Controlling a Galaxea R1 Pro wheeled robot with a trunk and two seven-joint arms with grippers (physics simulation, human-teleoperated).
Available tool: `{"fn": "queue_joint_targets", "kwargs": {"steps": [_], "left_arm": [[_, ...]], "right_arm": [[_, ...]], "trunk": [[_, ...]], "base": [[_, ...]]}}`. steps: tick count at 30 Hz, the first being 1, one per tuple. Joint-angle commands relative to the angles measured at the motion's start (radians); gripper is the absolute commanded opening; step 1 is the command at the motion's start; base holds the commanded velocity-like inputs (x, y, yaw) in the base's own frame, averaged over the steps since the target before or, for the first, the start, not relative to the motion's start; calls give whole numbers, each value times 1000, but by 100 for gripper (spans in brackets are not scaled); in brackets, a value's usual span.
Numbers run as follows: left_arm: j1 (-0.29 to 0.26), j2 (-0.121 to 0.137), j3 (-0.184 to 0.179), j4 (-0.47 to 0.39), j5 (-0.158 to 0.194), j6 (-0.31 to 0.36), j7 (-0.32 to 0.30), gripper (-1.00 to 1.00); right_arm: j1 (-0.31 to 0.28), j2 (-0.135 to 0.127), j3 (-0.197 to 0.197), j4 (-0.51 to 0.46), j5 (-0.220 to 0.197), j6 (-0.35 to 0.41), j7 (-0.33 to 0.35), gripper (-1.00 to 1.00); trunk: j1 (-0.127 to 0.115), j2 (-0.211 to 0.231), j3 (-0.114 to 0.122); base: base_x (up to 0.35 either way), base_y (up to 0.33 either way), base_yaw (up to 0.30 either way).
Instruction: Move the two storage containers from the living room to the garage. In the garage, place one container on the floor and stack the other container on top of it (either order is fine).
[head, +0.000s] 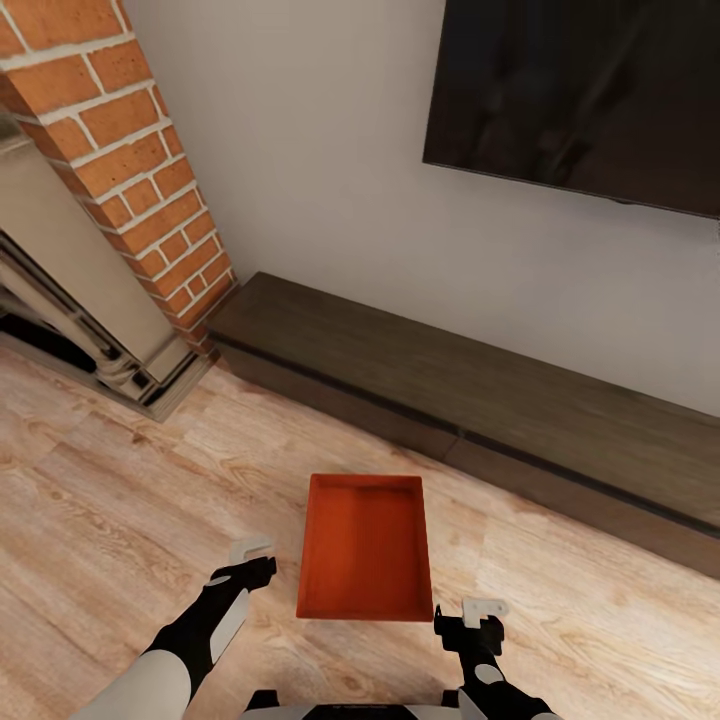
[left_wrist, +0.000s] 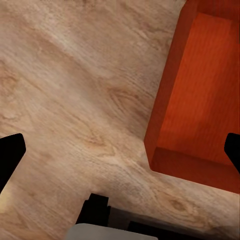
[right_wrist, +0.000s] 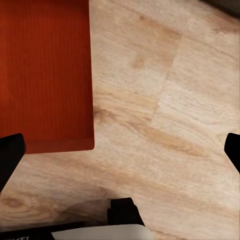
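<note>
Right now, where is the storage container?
In the head view, the storage container sits on the wood floor, centred between the left tool and right tool, short of the dark bench.

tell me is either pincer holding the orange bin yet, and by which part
Nothing is held. The left pincer and right pincer are both open, one on each side of the orange bin on the wood floor, not touching it.
</note>
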Motion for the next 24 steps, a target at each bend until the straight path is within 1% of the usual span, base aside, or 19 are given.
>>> {"fn": "queue_joint_targets", "kwargs": {"steps": [1,3,5,11,17,24], "left_arm": [[0,1,-6,-2,9,5,7,100],[0,0,-6,-2,9,5,7,100],[0,0,-5,-1,9,5,7,100],[-1,-1,-4,-1,8,6,7,100],[-1,-1,-4,-1,8,6,7,100],[-1,-1,-4,-1,11,6,7,100]], "right_arm": [[-1,0,9,1,-10,-4,-4,100],[-1,0,9,0,-10,-5,-4,100],[-1,0,9,-1,-10,-6,-3,100],[-1,-1,11,-7,-7,-12,6,100],[-1,0,1,-2,-26,-25,0,100],[-1,-1,-3,2,-30,-25,-4,100]], "trunk": [[0,-1,1],[0,-1,4],[8,-15,-1],[31,-57,-19],[54,-99,-38],[81,-148,-60]], "base": [[0,0,0],[0,0,0],[0,0,0],[0,0,0],[0,0,0],[0,0,0]]}}
